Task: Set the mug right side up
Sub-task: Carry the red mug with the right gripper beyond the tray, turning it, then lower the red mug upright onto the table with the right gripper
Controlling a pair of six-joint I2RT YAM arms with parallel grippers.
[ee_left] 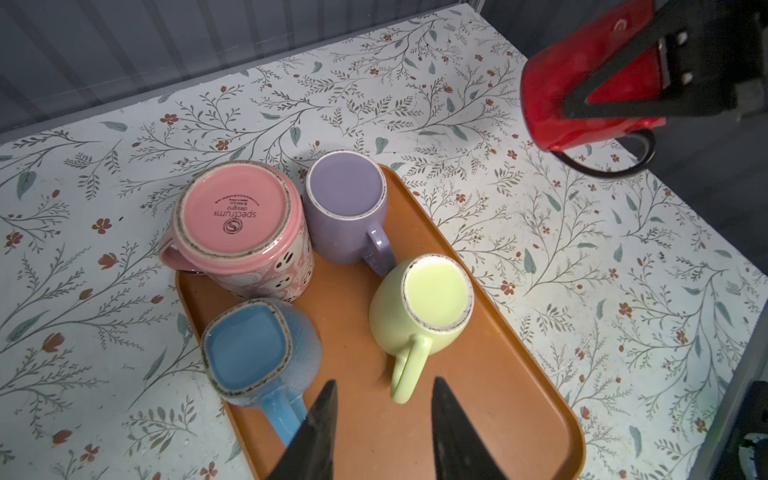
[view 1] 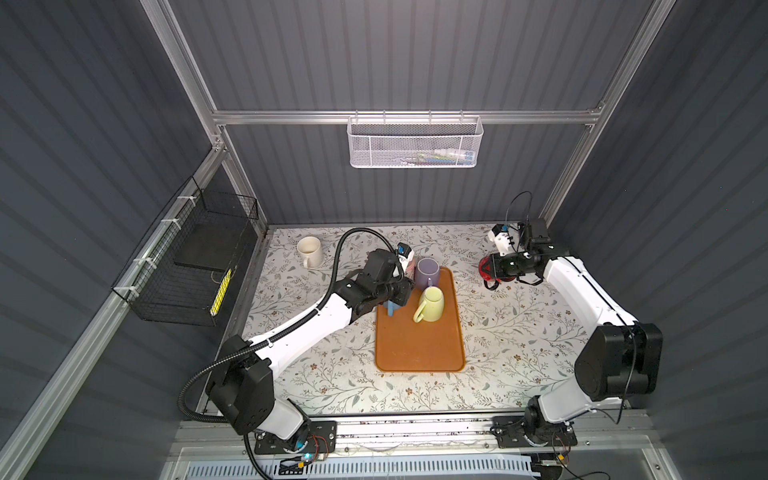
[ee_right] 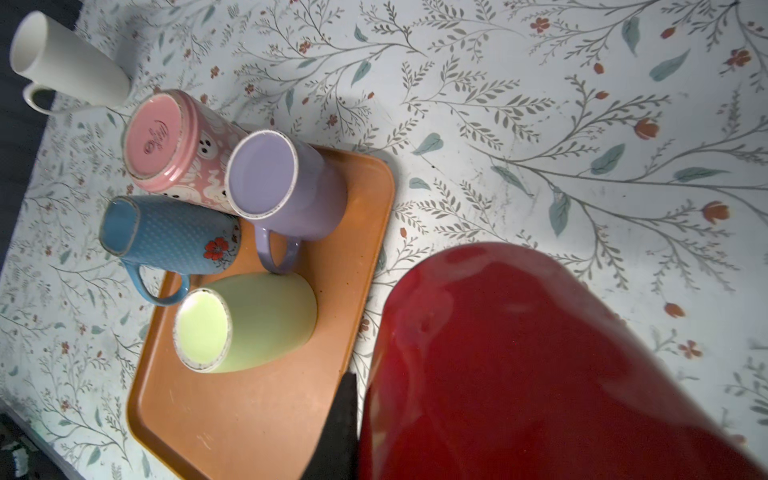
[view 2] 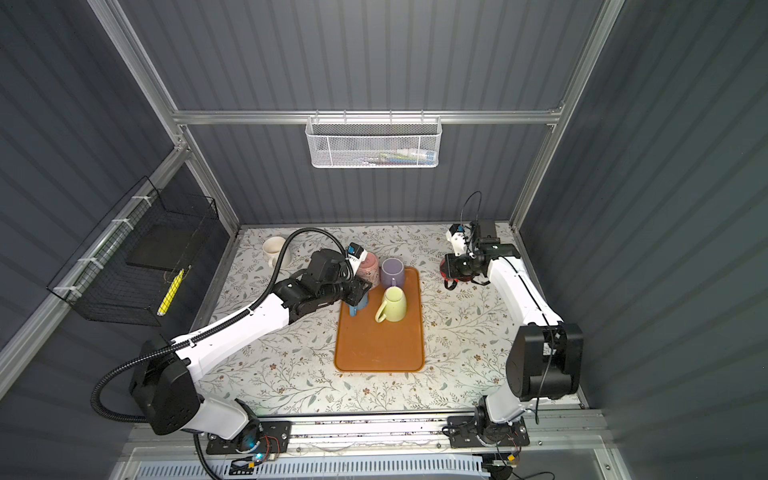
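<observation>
Turning, top views: you have the red mug (view 1: 484, 264) in the right gripper (view 1: 493, 268), carried over the table (view 1: 519, 340) near its far right corner, apart from the tray (view 1: 419, 353). It lies roughly on its side, so I judge the turn half done. Roll the wrist slowly until the mouth faces up.
Left gripper, top views: the left gripper (view 2: 360, 296) hangs over the tray's far left corner, above the blue mug (view 2: 354, 309). Leave it parked, clear of the turn.
Landing spot, top views: bare table lies between the tray's right edge and the table's right edge, so aim there. The white mug (view 1: 309, 251) stands upright at the far left corner.
Left wrist, grippers: the left jaws stand apart with nothing between them, over the tray beside the blue mug's handle. The right gripper is clamped on the red mug, though you cannot tell here which part it pinches.
Left wrist, handle: the red mug's dark handle (ee_left: 611, 166) hangs lowest, so lower gently lest it strike first.
Left wrist, tray: the pink mug (ee_left: 237, 212), purple mug (ee_left: 345, 183) and green mug (ee_left: 432, 299) sit bottoms up. Give them room.
Right wrist, grip: one finger (ee_right: 343, 419) lies along the red mug's outer wall, and the other is hidden. This is probably a rim pinch, which can slip. Release only once the base sits flat.
</observation>
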